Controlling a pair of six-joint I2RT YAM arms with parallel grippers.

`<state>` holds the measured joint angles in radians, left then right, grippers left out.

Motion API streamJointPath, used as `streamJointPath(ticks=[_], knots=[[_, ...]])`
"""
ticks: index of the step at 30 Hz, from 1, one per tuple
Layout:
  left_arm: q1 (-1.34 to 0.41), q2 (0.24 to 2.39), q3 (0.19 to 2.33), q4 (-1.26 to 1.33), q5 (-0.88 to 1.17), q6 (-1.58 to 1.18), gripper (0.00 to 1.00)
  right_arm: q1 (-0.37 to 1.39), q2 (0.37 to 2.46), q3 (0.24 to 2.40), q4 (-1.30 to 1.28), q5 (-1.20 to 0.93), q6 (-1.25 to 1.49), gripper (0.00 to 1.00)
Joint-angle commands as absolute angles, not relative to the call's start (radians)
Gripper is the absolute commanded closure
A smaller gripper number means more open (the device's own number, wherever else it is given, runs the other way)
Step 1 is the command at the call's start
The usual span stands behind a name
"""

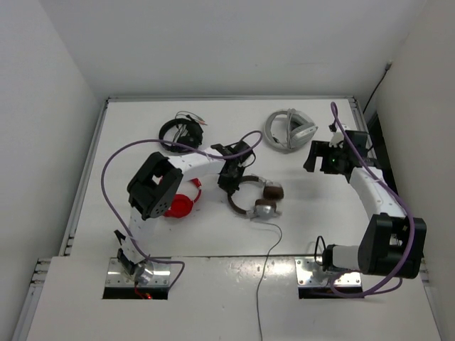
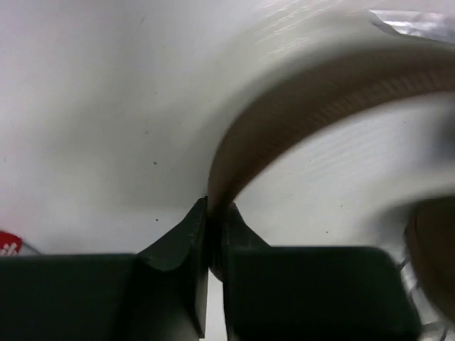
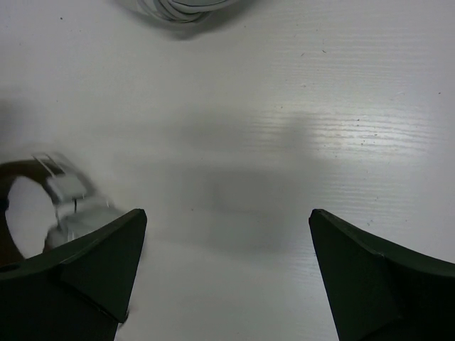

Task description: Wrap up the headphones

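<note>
I'm gripping the headphones [image 1: 264, 208] at mid-table [image 1: 320, 217], the left gripper [image 2: 210, 213] pinched tight on the headband. The cable [image 1: 262, 280] is trailing loose toward the near edge, so I'm judging the wrapping as not yet begun. The right gripper [image 3: 227, 213] is hanging spread and empty. The red headphones [image 1: 181, 204] are crowding my left arm, and the white-grey headphones [image 1: 290, 129] are lying near the right gripper.
</note>
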<state>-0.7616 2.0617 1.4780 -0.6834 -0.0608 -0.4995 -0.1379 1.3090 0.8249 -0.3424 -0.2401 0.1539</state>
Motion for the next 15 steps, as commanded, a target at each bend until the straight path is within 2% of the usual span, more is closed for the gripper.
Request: streamJointPath(ticks=[1, 6, 10, 11, 13, 14, 15], knots=[[-0.717, 2.089, 1.505, -0.689, -0.09, -0.307, 0.95, -0.149, 1.301, 0.828, -0.325, -0.267, 0.164, 0.03], [-0.692, 2.079, 1.505, -0.649, -0.167, -0.198, 0.99, -0.137, 1.301, 0.807, -0.325, -0.293, 0.153, 0.03], [-0.669, 2.069, 1.505, -0.64, -0.21, -0.193, 0.93, -0.103, 1.301, 0.796, -0.314, -0.293, 0.153, 0.03], [-0.66, 2.069, 1.505, -0.631, -0.21, -0.207, 0.83, -0.103, 1.301, 0.796, -0.314, -0.302, 0.153, 0.03], [-0.65, 2.069, 1.505, -0.62, -0.224, -0.23, 0.75, -0.103, 1.31, 0.796, -0.314, -0.311, 0.153, 0.03], [-0.65, 2.069, 1.505, -0.611, -0.212, -0.239, 0.61, -0.103, 1.31, 0.805, -0.314, -0.311, 0.153, 0.03], [-0.638, 2.08, 1.505, -0.611, -0.212, -0.253, 0.53, -0.103, 1.319, 0.805, -0.314, -0.311, 0.153, 0.03]])
